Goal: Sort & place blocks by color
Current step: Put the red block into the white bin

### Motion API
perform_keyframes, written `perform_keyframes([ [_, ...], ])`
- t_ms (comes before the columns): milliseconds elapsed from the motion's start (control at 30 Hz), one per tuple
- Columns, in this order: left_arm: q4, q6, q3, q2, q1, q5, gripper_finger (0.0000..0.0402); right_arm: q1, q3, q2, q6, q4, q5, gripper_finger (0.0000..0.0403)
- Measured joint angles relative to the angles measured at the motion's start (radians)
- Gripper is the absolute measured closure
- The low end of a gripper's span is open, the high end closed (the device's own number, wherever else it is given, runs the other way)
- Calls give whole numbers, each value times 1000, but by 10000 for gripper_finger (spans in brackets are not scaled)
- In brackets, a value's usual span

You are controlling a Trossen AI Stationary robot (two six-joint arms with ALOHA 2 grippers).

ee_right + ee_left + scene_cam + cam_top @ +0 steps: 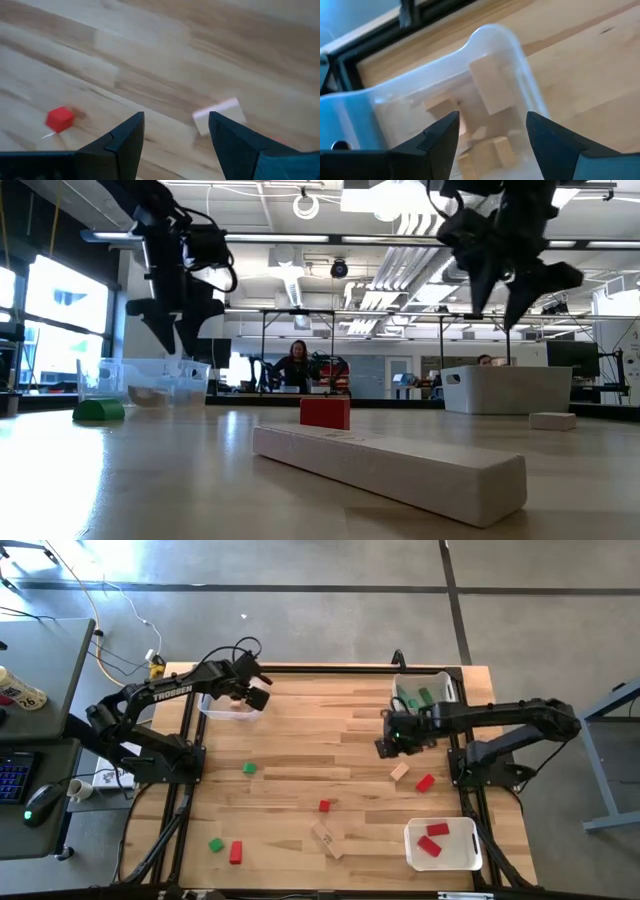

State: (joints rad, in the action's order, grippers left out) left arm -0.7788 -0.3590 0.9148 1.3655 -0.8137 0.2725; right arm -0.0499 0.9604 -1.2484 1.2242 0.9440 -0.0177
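Wooden table [300, 740] w/ blocks scattered: red [324, 805], green [249, 769], tan bar [327, 838] near front. Left gripper [492, 131] hangs over clear bin [490, 37] at back left, fingers apart, empty; tan blocks [490, 90] inside bin. Right gripper [176, 132] spread, empty, above tan block [220, 116], right-center.

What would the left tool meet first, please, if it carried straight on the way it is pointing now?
Probably the tan blocks inside the clear bin. The left tool is open and points down into that bin, with nothing between its fingers. How far above them it hangs is unclear.
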Motion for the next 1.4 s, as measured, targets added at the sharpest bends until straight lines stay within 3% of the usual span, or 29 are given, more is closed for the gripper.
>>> perform_keyframes([
  [333,0,101,99,0,133,0,183,204,0,0,394,226,123,194],
  [633,-9,101,121,-1,289,-1,183,306,0,-31,450,260,119,194],
  [800,-9,101,121,-1,356,1,183,341,0,-69,265,282,81,194],
  [1000,-5,100,121,-1,393,2,183,365,0,-96,-107,288,-7,194],
  [1133,0,89,121,-1,404,4,183,381,0,-102,-367,288,-19,194],
  [1400,-1,11,121,-1,432,1,183,385,0,-101,-716,294,-44,187],
])
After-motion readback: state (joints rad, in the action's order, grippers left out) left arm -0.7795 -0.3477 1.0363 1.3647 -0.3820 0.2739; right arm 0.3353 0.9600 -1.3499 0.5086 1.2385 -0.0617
